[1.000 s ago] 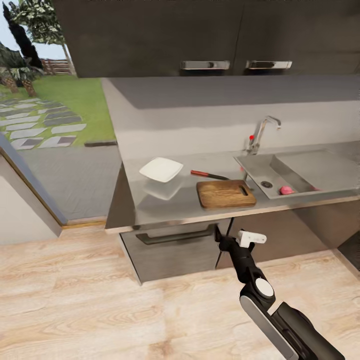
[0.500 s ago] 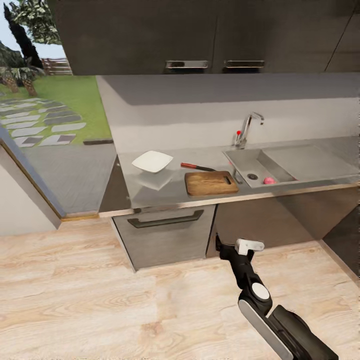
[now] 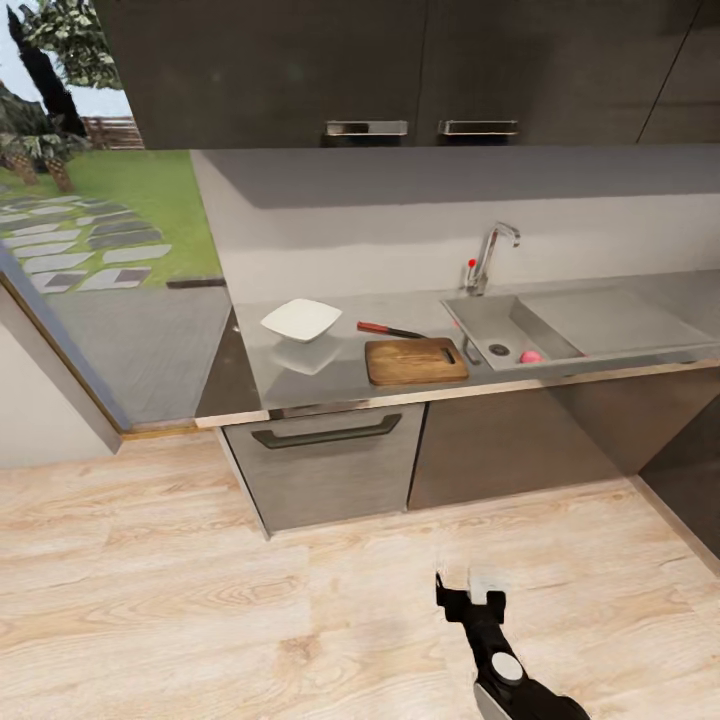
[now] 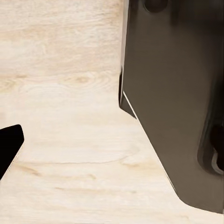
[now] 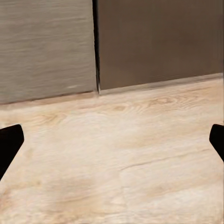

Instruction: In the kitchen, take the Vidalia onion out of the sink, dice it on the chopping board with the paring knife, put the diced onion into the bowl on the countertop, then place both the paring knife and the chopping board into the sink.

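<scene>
Clearly the onion [image 3: 531, 356] lies far off, a small pinkish lump in the sink [image 3: 487, 322] at the frame's right-centre, well above the right gripper [image 3: 470, 597] at bottom centre, whose fingers stand spread and empty; the left gripper's state I cannot tell.

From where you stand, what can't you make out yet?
- Vidalia onion: head view, tiny pinkish blob in the sink, partly behind the basin's front wall.
- Paring knife: head view, blade too small to tell its facing.
- Left gripper: left wrist view, one dark finger at the frame edge; opening unknown.
- Right gripper: right wrist view, fingers cut by both edges, apart.
</scene>
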